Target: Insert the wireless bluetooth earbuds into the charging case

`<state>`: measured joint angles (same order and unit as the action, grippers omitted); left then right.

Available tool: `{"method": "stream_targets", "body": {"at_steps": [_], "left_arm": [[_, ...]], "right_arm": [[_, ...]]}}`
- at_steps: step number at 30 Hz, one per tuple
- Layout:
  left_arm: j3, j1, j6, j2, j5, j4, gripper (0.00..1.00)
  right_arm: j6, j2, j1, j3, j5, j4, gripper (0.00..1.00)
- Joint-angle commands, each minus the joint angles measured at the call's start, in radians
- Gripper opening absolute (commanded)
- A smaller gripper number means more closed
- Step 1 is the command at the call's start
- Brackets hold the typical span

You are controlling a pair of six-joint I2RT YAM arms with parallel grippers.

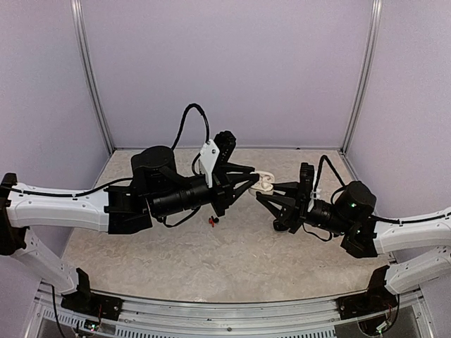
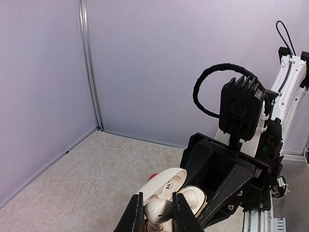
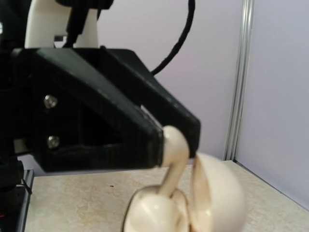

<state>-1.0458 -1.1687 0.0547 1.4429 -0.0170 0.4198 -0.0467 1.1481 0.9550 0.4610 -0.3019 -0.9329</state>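
Observation:
My left gripper (image 2: 159,215) is shut on a white earbud (image 2: 158,208), pinching its rounded head between both fingers. The earbud (image 3: 175,153) points stem-down into the base of the open white charging case (image 3: 155,212). The case lid (image 3: 218,192) stands hinged open beside it. My right gripper (image 1: 265,194) is shut on the charging case (image 1: 265,184) and holds it above the table, in the middle of the top view. A small red and black earbud (image 1: 211,220) lies on the table below the left gripper.
Lilac walls with metal corner posts (image 1: 91,77) enclose the marbled tabletop (image 1: 232,260). The two arms meet over the middle, the left wrist's black cable (image 1: 192,116) looping above. A red spot (image 2: 153,176) shows behind the lid.

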Motion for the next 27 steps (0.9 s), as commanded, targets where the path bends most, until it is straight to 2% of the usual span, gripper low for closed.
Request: {"method": "stream_targets", "body": {"at_steps": [1,27], "left_arm": [[-0.007,0.006,0.043,0.01,-0.026,-0.016,0.13],[0.016,-0.037,0.098,0.029,-0.07,-0.035,0.14]], "right_arm": [[-0.014,-0.031,0.012,0.022,-0.004,-0.04,0.0],[-0.045,-0.046,0.012,0.047,0.038,-0.067,0.0]]}}
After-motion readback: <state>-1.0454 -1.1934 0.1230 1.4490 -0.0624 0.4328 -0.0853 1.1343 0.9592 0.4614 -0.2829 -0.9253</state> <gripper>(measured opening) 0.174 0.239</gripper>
